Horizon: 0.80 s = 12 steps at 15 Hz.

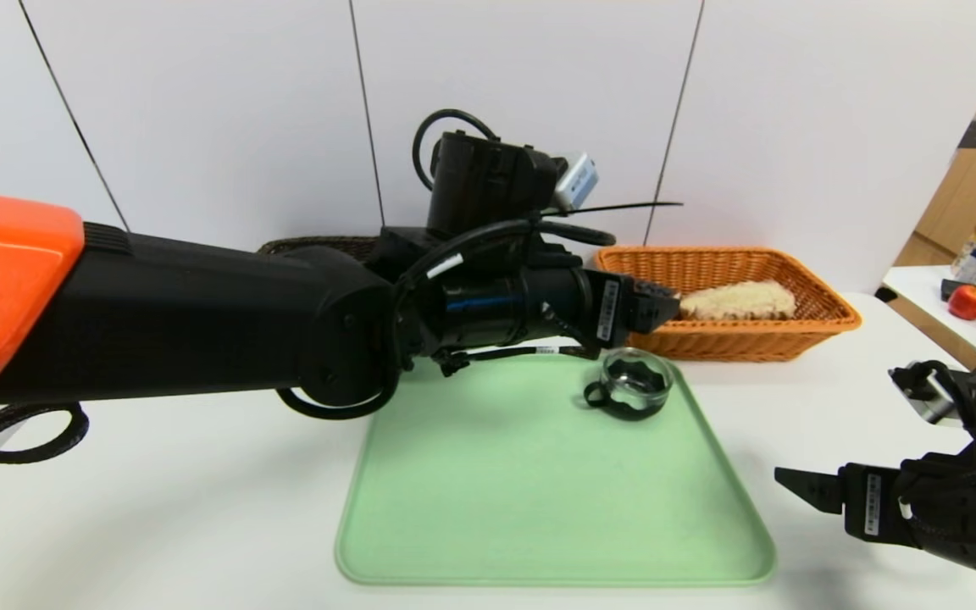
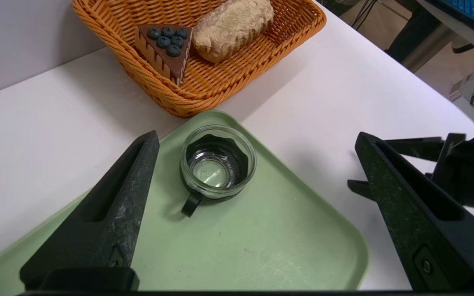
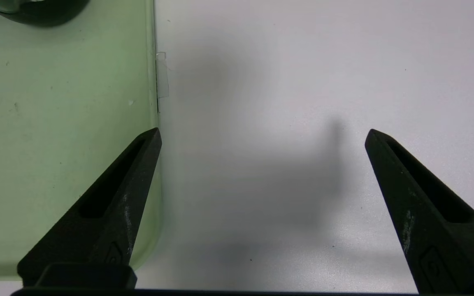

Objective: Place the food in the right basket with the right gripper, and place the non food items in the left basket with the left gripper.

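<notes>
A small glass cup with a black sleeve and handle (image 1: 634, 384) stands at the far right corner of the green tray (image 1: 539, 525); it also shows in the left wrist view (image 2: 216, 164). My left gripper (image 1: 653, 309) hangs open and empty above the tray near the cup (image 2: 257, 139). The orange right basket (image 1: 827, 318) holds a bread piece (image 1: 742, 301) and, in the left wrist view, a chocolate cake slice (image 2: 165, 49). The dark left basket (image 1: 318, 246) is mostly hidden behind my left arm. My right gripper (image 1: 793, 483) is open and empty over bare table (image 3: 261, 135).
The white table (image 1: 158, 508) spreads around the tray. A side table at the far right holds an apple (image 1: 970, 301) and bottles. A white wall stands right behind the baskets. The tray's edge (image 3: 154, 82) runs beside my right gripper.
</notes>
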Motion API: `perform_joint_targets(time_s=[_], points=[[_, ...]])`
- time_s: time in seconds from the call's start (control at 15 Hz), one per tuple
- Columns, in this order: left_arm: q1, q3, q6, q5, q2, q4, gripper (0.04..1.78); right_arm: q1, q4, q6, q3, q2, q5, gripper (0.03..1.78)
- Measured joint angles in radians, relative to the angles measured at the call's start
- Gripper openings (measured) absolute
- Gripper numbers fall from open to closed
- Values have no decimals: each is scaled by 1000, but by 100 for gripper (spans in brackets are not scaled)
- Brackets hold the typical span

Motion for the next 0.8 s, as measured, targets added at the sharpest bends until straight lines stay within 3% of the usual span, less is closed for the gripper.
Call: perform_joint_targets(time_s=[0.33, 0.47, 0.8], points=[[0, -370, -69, 68, 96, 433, 169, -2, 1, 3, 8, 9, 1, 171], [-4, -435, -76, 127, 146, 551, 169, -3, 1, 2, 10, 11, 1, 171], [-9, -457, -74, 205, 230, 522, 169, -5, 1, 1, 10, 25, 1, 171]])
